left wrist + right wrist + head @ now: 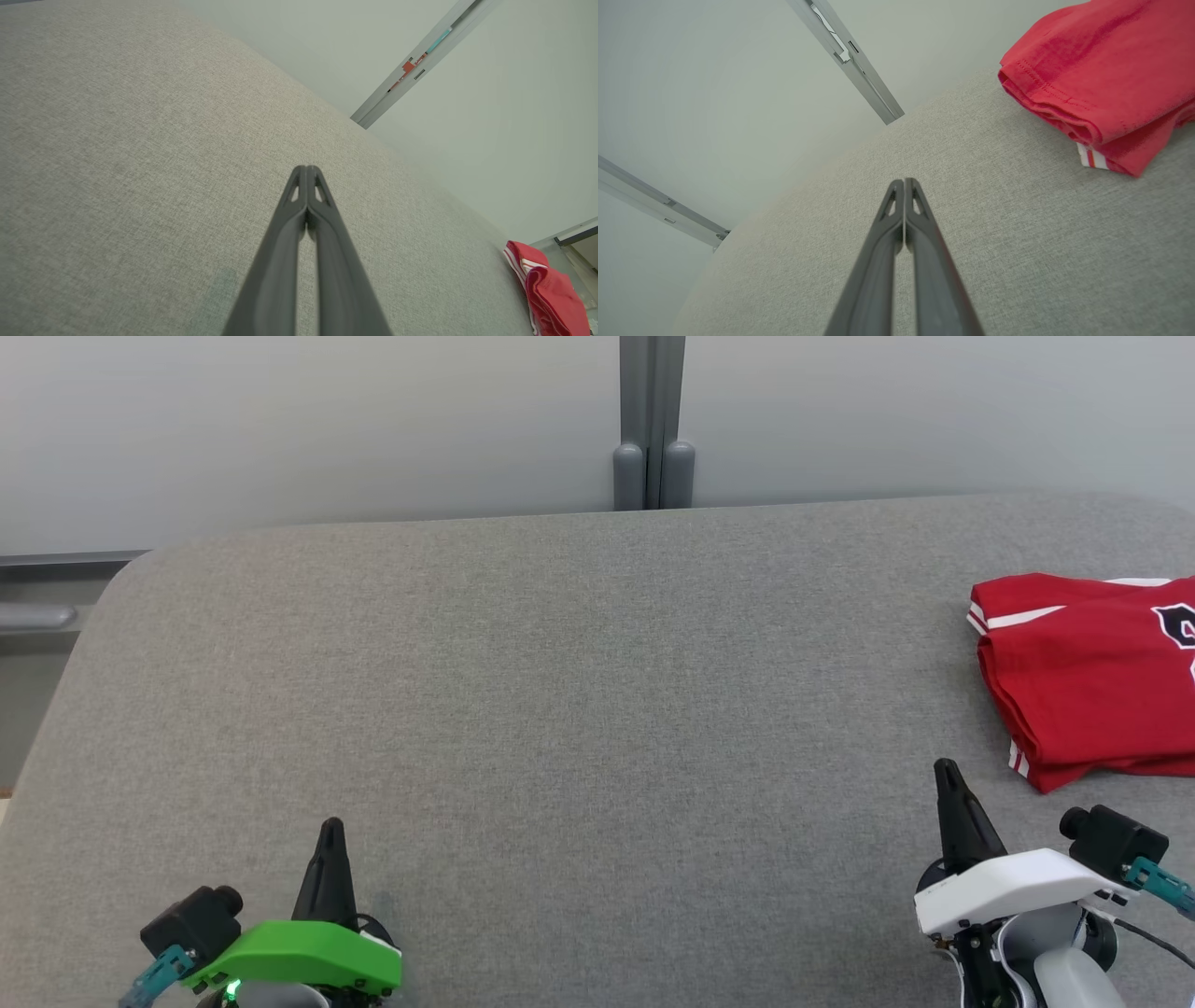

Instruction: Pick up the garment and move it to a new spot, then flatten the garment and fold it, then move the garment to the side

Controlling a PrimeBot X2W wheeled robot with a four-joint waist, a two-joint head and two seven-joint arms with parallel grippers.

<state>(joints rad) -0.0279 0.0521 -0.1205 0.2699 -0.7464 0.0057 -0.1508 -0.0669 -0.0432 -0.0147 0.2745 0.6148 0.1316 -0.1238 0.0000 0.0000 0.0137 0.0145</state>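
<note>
- My left tool (331, 824) sat at the lower left of the head view. Its two dark fingers were pressed together into a single point aimed up the frame, pinching nothing.
- In the left wrist view those fingers met at their tips in the middle of the frame, with only grey fabric behind them.
- My right tool (948, 767) sat at the lower right of the head view, fingers likewise pressed together and empty, leaning a little toward the upper left.
- Neither tool's tip touched the counter (560, 709).
- The red shirt (1088, 681) lay folded on the counter at the right edge of the head view, about mid-height and cut off by the frame. It showed white stripes and part of a dark print.
- The shirt lay above and to the right of my right tool, near it but apart.
- In the right wrist view the shirt took the upper right corner, its layers stacked and a striped hem resting on the fabric.
- In the left wrist view it showed in the lower right corner, well apart from my left tool.
- A pale wall (280, 420) stood behind the counter, with a grey post (652, 420) at top centre.
</note>
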